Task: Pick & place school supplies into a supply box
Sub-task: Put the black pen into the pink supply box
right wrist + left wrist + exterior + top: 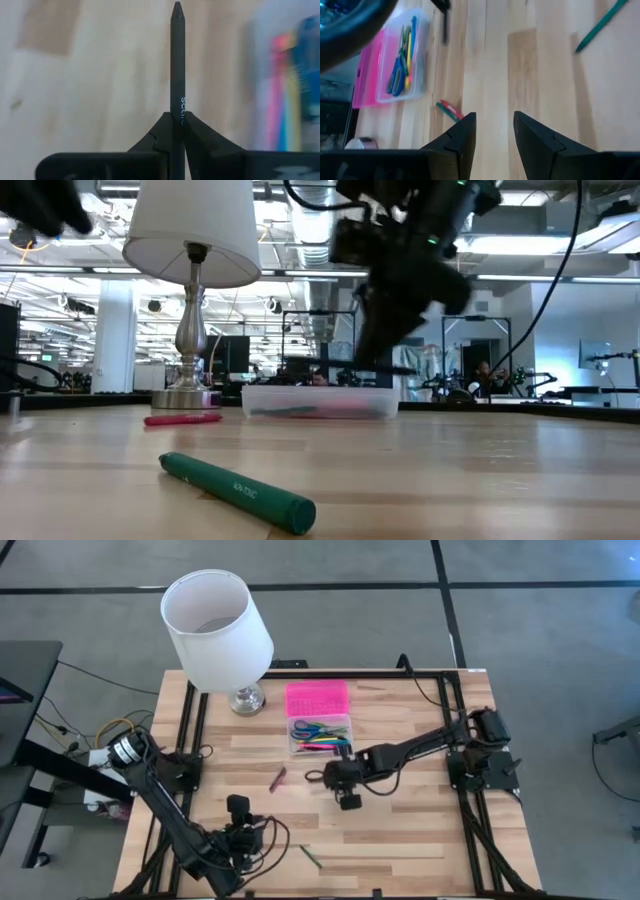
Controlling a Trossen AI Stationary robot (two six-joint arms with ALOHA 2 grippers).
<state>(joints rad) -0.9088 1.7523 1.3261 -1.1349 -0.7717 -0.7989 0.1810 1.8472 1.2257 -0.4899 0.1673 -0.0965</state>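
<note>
Pale wood-plank worktop (400, 830); my right jaws (177, 122) pinch a slim black pen (177, 60) beside the clear box (320, 735); left jaws (494, 131) parted, empty.

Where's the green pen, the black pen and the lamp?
green pen (238, 493), low view, middle of its barrel
black pen (177, 75), right wrist view, its shaft
lamp (216, 630), high view, side of its shade
</note>
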